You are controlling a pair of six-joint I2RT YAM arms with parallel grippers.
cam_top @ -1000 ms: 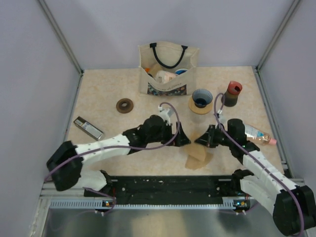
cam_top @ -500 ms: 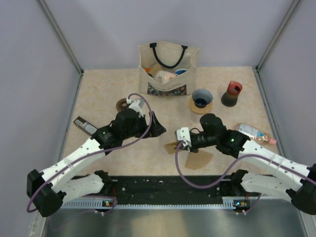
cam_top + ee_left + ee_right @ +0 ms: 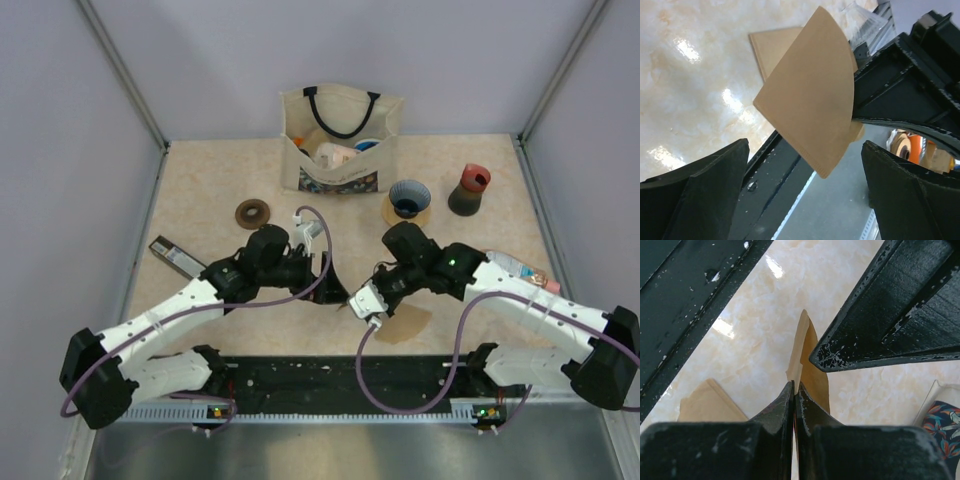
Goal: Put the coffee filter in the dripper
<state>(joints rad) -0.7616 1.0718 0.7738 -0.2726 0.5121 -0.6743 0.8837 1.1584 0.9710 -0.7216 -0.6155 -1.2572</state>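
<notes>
Near front edge of surface point(image 3: 200, 200): right hand point(image 3: 794, 389) clamped tight on coffee filter point(image 3: 810, 100), holding it clear of surface. Left hand point(image 3: 336, 292) spread wide, fingers either side of filter, not touching. Spare filter paper point(image 3: 405, 322) lies flat beneath. Dripper point(image 3: 408, 202) well apart, toward back.

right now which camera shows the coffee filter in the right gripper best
The left wrist view: the coffee filter faces it flat, nearly its whole fan visible. The right wrist view sees it edge-on, pinched in the right gripper. The top view shows only a tan sliver beside that gripper.
</notes>
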